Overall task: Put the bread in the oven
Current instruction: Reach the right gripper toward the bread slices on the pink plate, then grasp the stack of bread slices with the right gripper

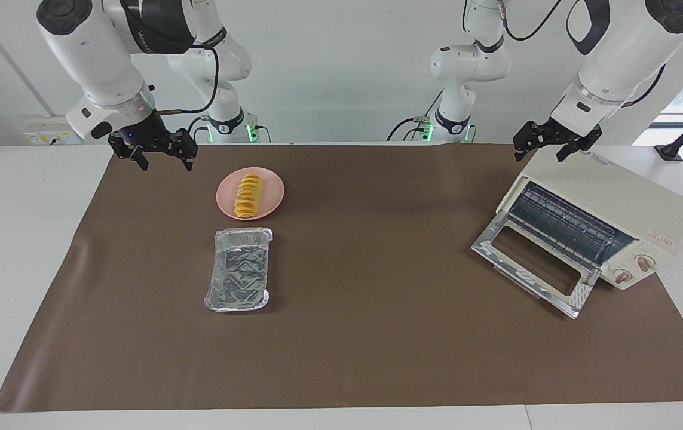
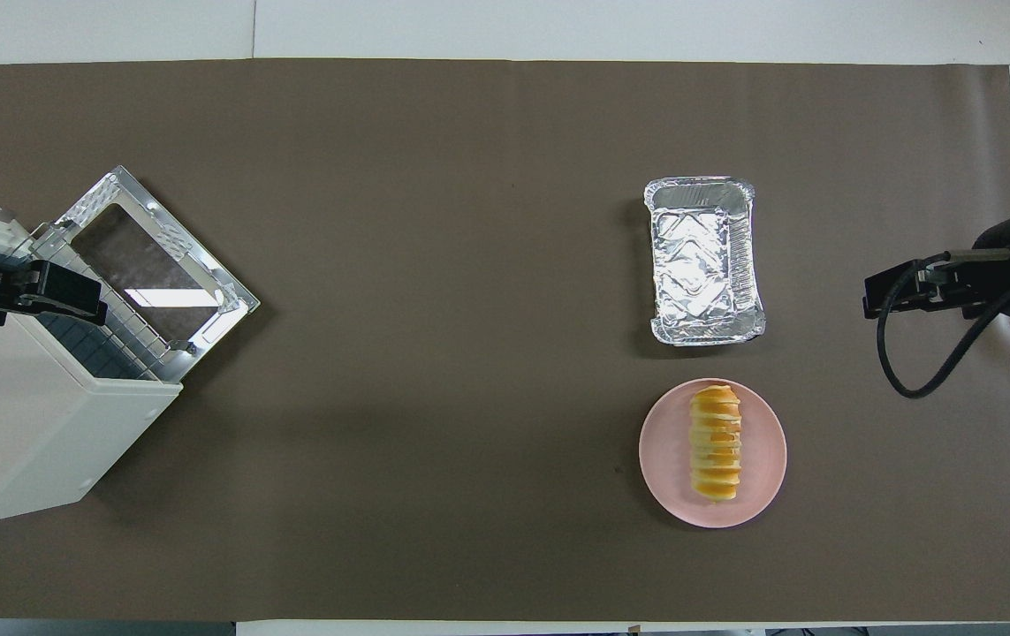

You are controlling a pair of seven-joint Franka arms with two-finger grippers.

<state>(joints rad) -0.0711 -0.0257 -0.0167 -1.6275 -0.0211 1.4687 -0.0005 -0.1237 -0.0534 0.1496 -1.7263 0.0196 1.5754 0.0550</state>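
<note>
The bread (image 1: 248,195) (image 2: 715,442), a ridged golden loaf, lies on a pink plate (image 1: 270,190) (image 2: 761,459) toward the right arm's end of the table. The cream oven (image 1: 610,197) (image 2: 36,424) stands at the left arm's end, with its glass door (image 1: 532,263) (image 2: 151,247) dropped open and the wire rack showing. My right gripper (image 1: 165,161) (image 2: 889,296) hangs open and empty above the mat's right end, beside the plate and apart from it. My left gripper (image 1: 541,152) (image 2: 72,296) is open and empty over the oven's top edge.
An empty silver foil tray (image 1: 239,269) (image 2: 703,261) sits on the brown mat (image 1: 377,298), farther from the robots than the plate. The oven's open door juts out toward the middle of the mat.
</note>
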